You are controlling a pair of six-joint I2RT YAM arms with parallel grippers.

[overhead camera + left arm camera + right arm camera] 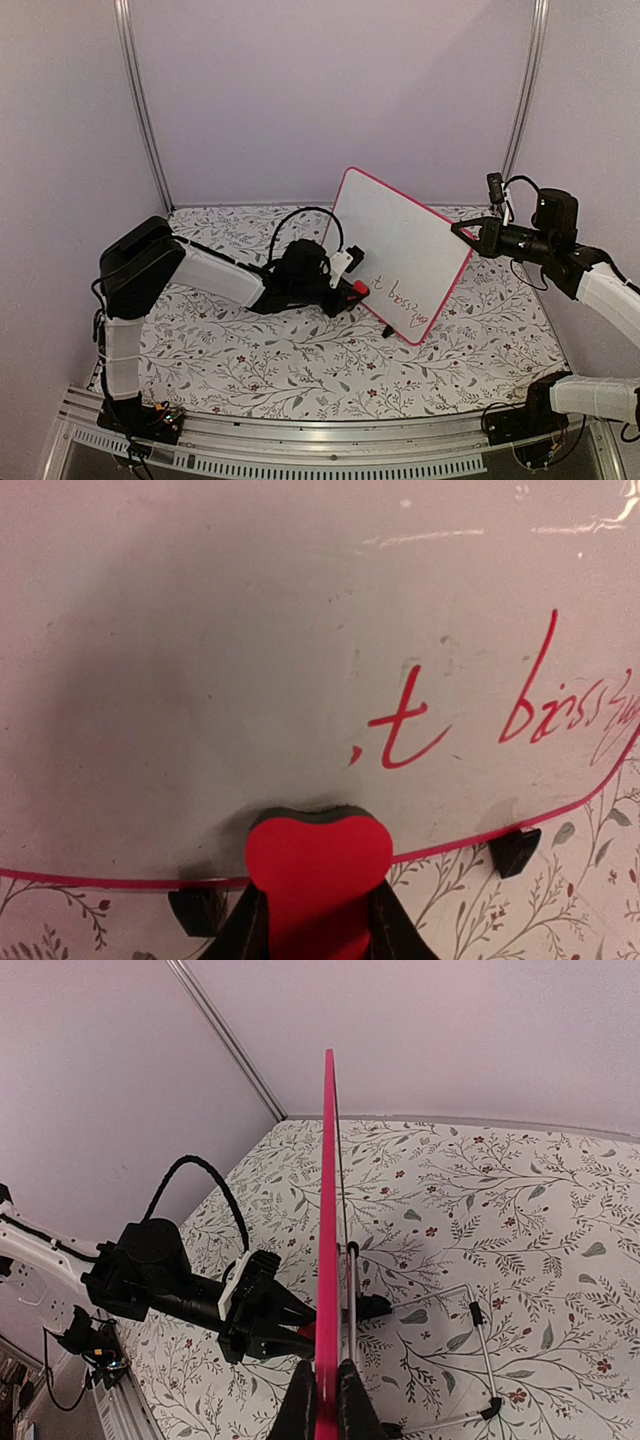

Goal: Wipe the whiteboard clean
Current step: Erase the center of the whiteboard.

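**Board upright at centre-right, clamped at its edge, eraser pressed low on its face**

The whiteboard (400, 235) stands on edge on the flowered table (250, 370), right of centre, its face turned left and near. Its top corner rises against the back wall (330, 90). Its low near corner sits close to the middle of the table.

The right gripper (466, 231) is closed narrowly on the board's right edge. In the right wrist view the pink frame runs straight up between its two fingers (298, 1405).

The left gripper (348, 286) is clamped on a red eraser (318, 865), whose dark pad touches the board's face just above the bottom frame.

Open tabletop lies near and left of the board. The left arm crosses the left-middle of the table, with a black cable looping above it. Behind the board a wire stand (470, 1345) rests on the table. Two black feet (515, 850) show under the bottom frame.

Red writing (500, 715) runs along the lower right of the face: a comma, a "t", then a word that begins with "b". The rest cannot be read. The face to the left of it is bare.
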